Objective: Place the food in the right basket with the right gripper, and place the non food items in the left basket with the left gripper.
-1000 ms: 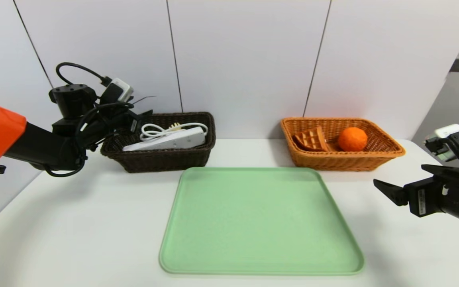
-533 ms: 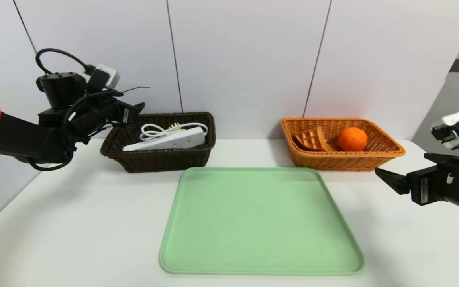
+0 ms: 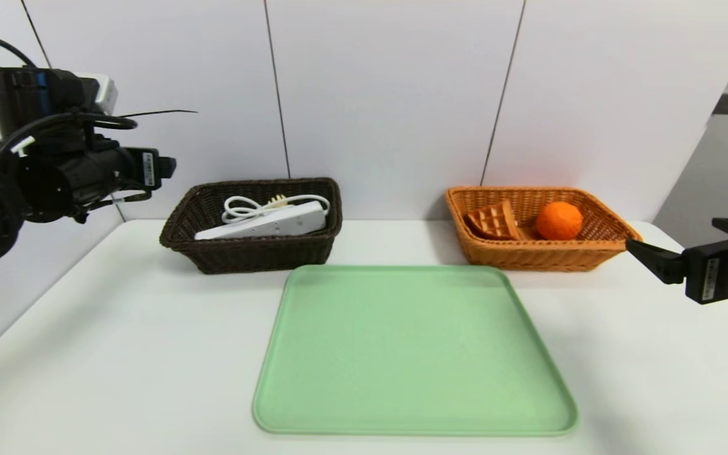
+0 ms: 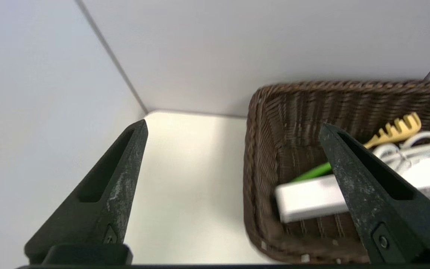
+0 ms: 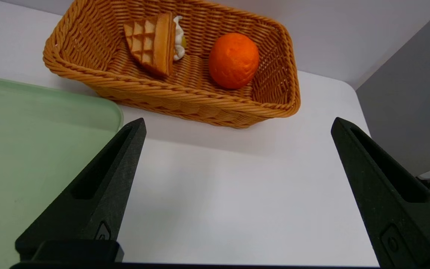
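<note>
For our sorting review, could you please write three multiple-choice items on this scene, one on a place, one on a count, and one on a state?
1. Where does the orange lie?
A. on the green tray
B. in the light wicker basket
C. in the dark basket

2. How many food items are in the light wicker basket?
A. one
B. two
C. four

3. What is the right gripper doing?
A. open, holding nothing
B. shut on the waffle
C. shut on the orange

Answers:
1. B, it rests beside the waffle there.
2. B, the waffle and the orange only.
3. A, its jaws stand wide apart over bare table.
</note>
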`<action>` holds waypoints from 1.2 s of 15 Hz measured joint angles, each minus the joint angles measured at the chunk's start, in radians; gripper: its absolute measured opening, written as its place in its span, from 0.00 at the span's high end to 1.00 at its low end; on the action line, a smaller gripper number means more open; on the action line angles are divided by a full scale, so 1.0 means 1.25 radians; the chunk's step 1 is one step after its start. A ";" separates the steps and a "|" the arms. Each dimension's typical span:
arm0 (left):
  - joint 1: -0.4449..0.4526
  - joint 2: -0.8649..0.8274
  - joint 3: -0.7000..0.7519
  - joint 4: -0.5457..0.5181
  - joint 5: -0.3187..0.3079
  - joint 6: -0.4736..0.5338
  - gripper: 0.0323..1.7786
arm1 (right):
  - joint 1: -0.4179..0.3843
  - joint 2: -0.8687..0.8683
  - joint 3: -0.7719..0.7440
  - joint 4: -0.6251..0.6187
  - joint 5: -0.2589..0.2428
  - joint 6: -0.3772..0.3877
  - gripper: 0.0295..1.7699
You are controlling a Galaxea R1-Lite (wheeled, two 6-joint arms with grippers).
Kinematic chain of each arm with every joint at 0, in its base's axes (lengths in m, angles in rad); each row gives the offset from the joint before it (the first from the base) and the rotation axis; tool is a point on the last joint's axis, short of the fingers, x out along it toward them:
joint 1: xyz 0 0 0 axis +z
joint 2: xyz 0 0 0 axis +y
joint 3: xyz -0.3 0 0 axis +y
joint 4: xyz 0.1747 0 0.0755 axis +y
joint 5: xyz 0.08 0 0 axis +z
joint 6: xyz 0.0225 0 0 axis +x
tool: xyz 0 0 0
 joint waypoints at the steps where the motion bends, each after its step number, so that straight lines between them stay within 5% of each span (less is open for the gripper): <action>1: -0.002 -0.034 0.038 0.005 0.013 -0.013 0.08 | -0.010 -0.021 0.006 0.000 0.001 -0.001 0.03; 9: -0.045 -0.285 0.323 -0.032 0.064 -0.046 0.06 | -0.063 -0.209 0.137 0.009 0.008 0.000 0.03; 13: -0.049 -0.415 0.474 -0.089 0.066 -0.058 0.05 | -0.092 -0.341 0.251 0.016 0.052 0.000 0.03; 18: -0.033 -0.560 0.628 -0.110 0.065 -0.065 0.05 | -0.106 -0.547 0.295 0.180 0.101 0.002 0.03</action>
